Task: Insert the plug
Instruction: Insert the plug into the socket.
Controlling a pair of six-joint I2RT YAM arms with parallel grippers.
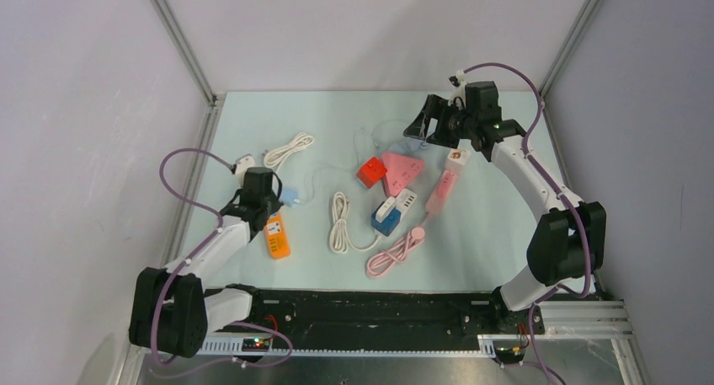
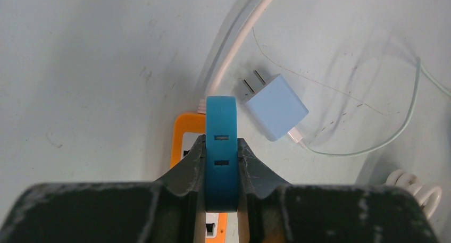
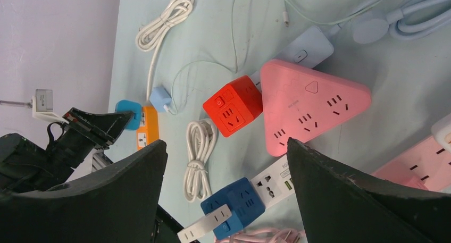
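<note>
My left gripper [image 1: 258, 191] [image 2: 220, 143] is shut on a flat blue plug block [image 2: 220, 147] with two slots in its face. It holds the block over the cord end of the orange power strip [image 1: 276, 237] [image 2: 186, 139]. I cannot tell whether the block is seated in the strip. A light-blue charger plug [image 1: 289, 196] [image 2: 275, 106] lies loose on the table just right of the block, its two prongs pointing up-left and a thin cable trailing away. My right gripper [image 1: 421, 129] [image 3: 224, 147] is open and empty, high over the far middle of the table.
The middle of the table holds a red cube socket [image 1: 370, 171], a pink triangular strip [image 1: 402, 168], a blue cube socket [image 1: 386, 221] on a white strip [image 1: 405, 201], and a long pink strip [image 1: 441, 191]. White coiled cords [image 1: 288, 149] [image 1: 339, 223] and a pink cord [image 1: 394, 252] lie around.
</note>
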